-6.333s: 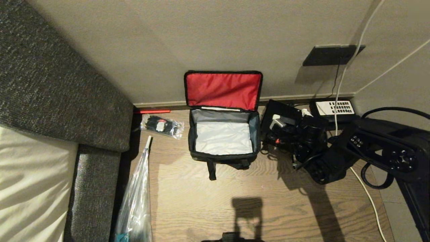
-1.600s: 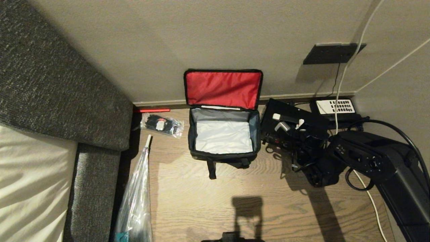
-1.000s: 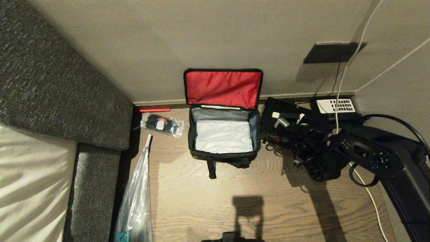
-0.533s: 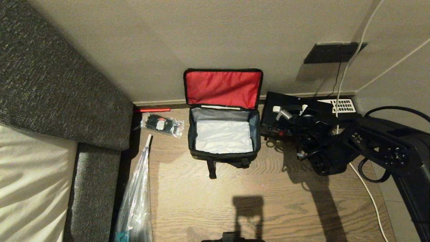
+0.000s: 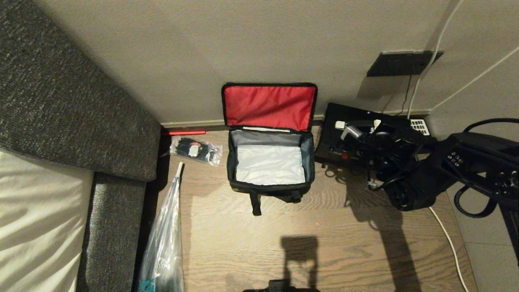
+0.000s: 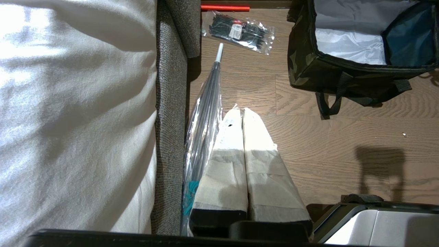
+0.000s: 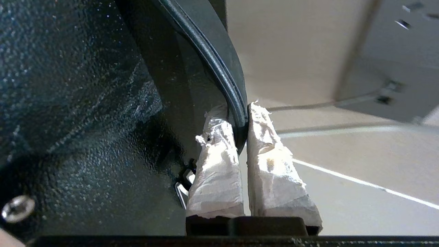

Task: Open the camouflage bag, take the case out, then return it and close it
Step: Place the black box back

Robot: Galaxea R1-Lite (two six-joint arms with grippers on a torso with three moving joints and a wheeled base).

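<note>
Since a moment ago your right tool (image 5: 357, 132) has come up and back toward the wall with the case (image 5: 339, 134), which now stands tipped on its lower edge, just right of the camouflage bag (image 5: 269, 162), and covers most of the telephone (image 5: 419, 123) that showed plainly before. You can see in the right wrist view that the 2 taped fingers (image 7: 219, 164) are pinched nearly closed on the case's curved black handle, 1 finger on each side of it. Your bag has not shifted: it sits on the wooden floor (image 5: 324, 243) against the wall, lid thrown back so the red lining (image 5: 269, 106) faces you, silvery-grey inside (image 5: 269, 165) bare. Left of it lies the clear packet of black ties (image 5: 196, 151), with a red bar (image 5: 184, 132) along the skirting behind it and a folded clear umbrella (image 5: 164, 239) beside the grey sofa (image 5: 73, 105). Your left tool (image 6: 241, 113) hangs parked over the floor next to the sofa and the umbrella, its 2 taped fingers pressed together with nothing between them. A white cable (image 5: 446, 239) trails across the floor under the right arm.
</note>
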